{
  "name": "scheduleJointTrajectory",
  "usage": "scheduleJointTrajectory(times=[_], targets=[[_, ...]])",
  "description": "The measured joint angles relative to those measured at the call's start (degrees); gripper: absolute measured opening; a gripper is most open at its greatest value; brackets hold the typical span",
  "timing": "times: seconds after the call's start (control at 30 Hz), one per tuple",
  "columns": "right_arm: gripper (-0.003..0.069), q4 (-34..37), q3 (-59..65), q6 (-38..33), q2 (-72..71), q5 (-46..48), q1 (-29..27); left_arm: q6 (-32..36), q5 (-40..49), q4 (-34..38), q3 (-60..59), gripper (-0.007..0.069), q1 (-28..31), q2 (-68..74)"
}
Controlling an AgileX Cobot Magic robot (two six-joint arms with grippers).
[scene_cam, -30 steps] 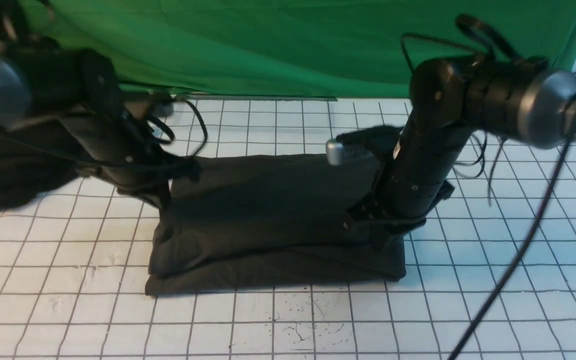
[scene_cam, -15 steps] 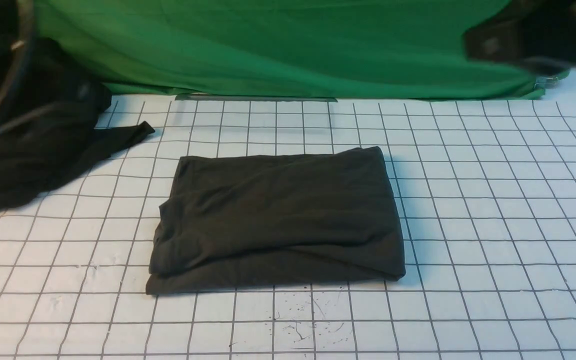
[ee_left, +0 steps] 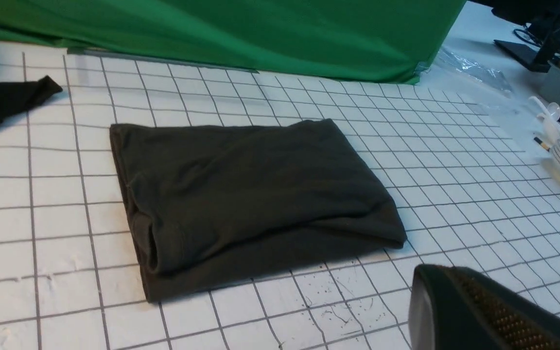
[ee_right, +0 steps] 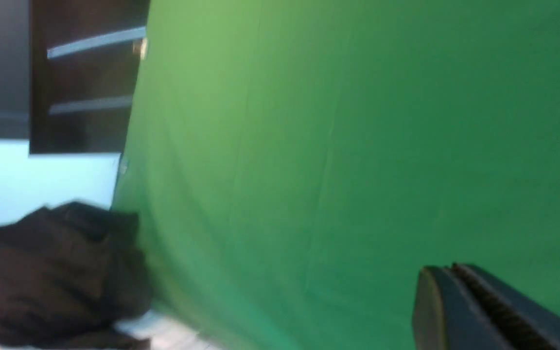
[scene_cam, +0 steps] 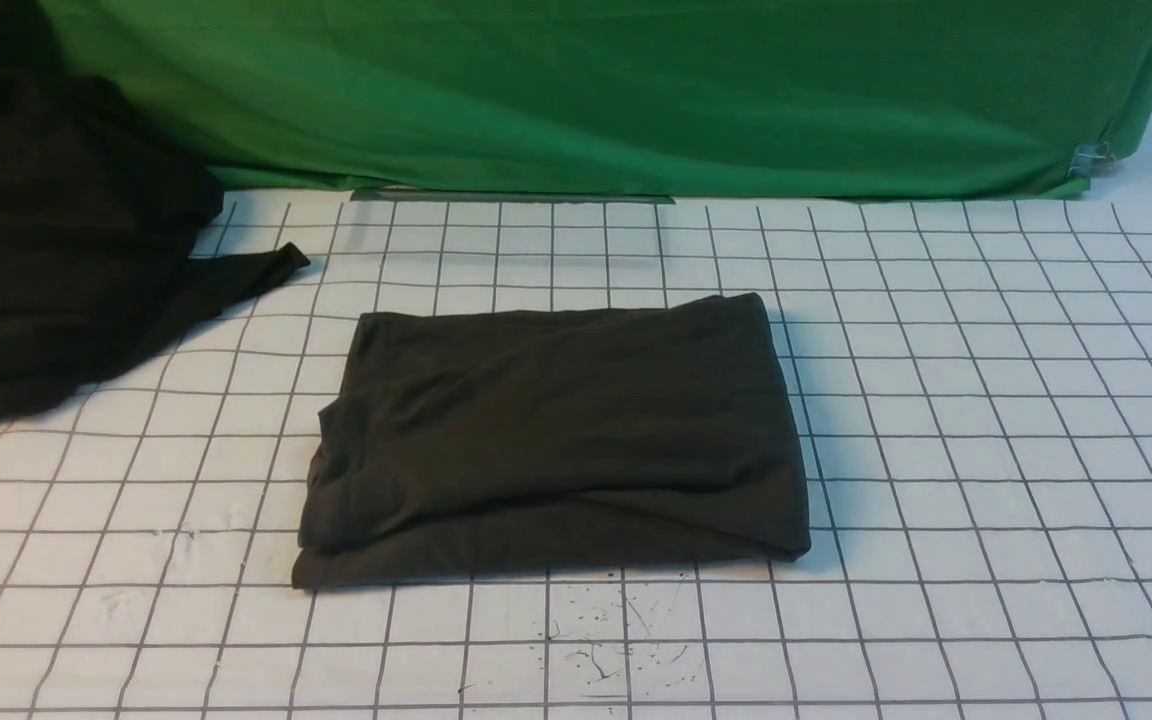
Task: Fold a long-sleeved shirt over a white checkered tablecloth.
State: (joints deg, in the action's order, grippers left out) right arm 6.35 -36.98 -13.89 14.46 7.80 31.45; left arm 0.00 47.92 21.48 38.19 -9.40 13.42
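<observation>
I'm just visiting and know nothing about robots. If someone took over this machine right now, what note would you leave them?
Left pincer: shut, empty.
Right pincer: shut, empty, facing the green cloth.
Long-sleeved shirt: lies in the middle of the white checkered tablecloth, neither pincer touching it.
Done: shirt folded into a compact rectangle.
Left: probably nothing; its left edge looks slightly bunched.

Charcoal-grey long-sleeved shirt (scene_cam: pixel 551 440) sits plain in the middle, white checkered tablecloth (scene_cam: pixel 986 420) gridded in thin dark grey with black ink specks (scene_cam: pixel 601 655) near, plain green cloth (scene_cam: pixel 586 90) far, blacker heap of cloth (scene_cam: pixel 46 260) far left.
</observation>
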Motion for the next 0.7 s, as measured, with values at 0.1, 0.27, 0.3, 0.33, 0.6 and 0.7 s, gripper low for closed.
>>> scheduleJointTrajectory(times=[0.1,0.27,0.3,0.33,0.6,0.7], targets=[[0.0006,0.00,1.40,-0.71,-4.89,-0.25,0.00,0.00,0.14,0.46,-1.58,0.0011,0.00,-0.84],[0.0006,0.00,1.79,-0.85,-11.06,-0.25,0.00,0.00,-0.36,0.35,-2.72,0.0011,0.00,-0.85],[0.0006,0.00,1.79,-0.85,-11.81,-0.25,0.00,0.00,-0.69,0.32,-2.72,0.0011,0.00,-0.85],[0.0006,0.00,1.79,-0.79,-12.12,-0.25,0.00,0.00,-0.82,0.32,-2.72,0.0011,0.00,-0.85],[0.0019,0.00,1.79,1.01,-12.38,1.82,0.00,0.00,-1.62,0.05,-2.72,0.0011,0.00,-0.85],[0.0020,0.00,1.79,2.03,-12.38,3.73,0.00,0.00,-1.62,-0.14,-2.72,0.0011,0.00,-0.85]])
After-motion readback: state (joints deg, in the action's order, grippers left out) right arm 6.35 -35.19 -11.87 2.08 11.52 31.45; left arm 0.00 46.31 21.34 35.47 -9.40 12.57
